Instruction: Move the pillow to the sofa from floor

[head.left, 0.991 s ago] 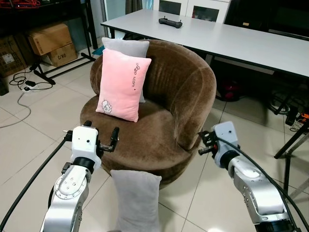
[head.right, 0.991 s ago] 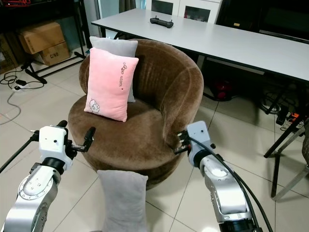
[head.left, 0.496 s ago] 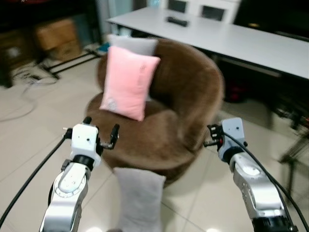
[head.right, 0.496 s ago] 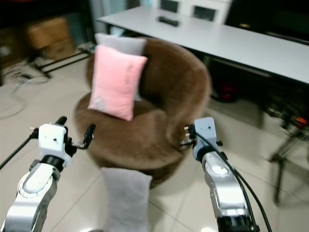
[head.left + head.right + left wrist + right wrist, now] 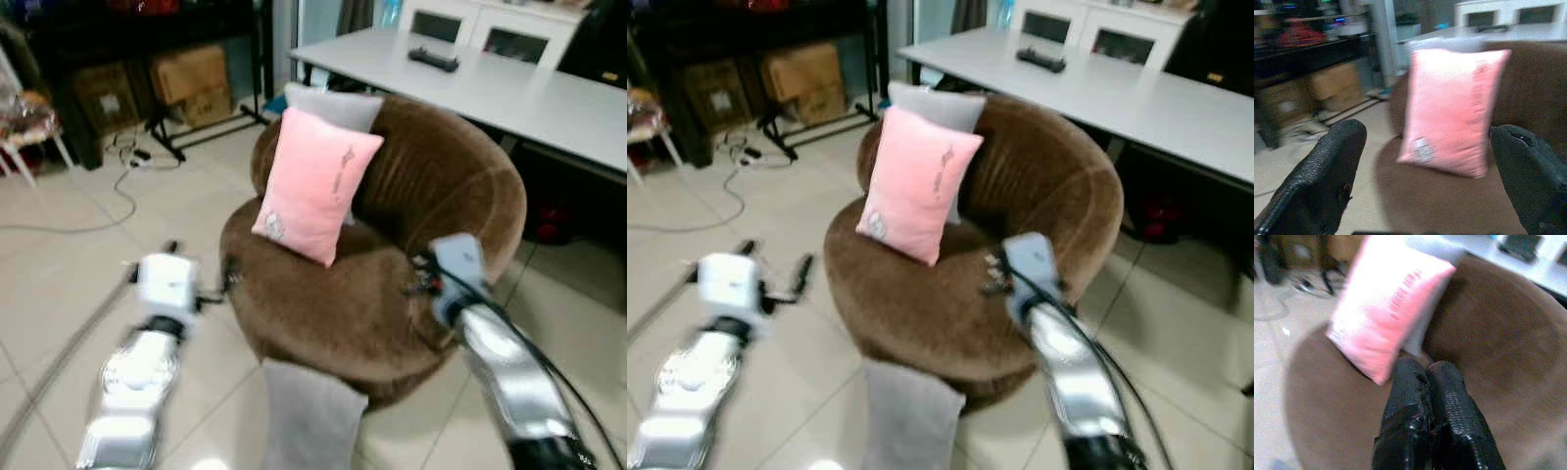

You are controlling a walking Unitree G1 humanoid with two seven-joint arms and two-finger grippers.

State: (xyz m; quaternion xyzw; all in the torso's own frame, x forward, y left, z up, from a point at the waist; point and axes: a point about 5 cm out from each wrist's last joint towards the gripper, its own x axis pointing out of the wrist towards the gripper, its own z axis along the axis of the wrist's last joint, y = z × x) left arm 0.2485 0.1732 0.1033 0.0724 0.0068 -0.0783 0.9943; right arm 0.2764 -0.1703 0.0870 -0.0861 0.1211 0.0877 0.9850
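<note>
A grey pillow stands on the tiled floor, leaning against the front of the round brown sofa. On the seat a pink pillow leans upright against a second grey pillow. My left gripper hovers open and holding nothing to the left of the sofa's front, above the floor. In the left wrist view the pink pillow shows between its spread fingers. My right gripper is shut with nothing in it over the right part of the seat, its closed fingertips pointing toward the pink pillow.
A long white table with a black controller stands behind the sofa. Cardboard boxes and a dark rack sit at the back left, with cables trailing over the floor. Open tile lies to the left.
The whole picture has shifted to the right and is blurred, so the camera has moved. The pillows have not moved. Both arms stay raised, the right gripper now over the seat.
</note>
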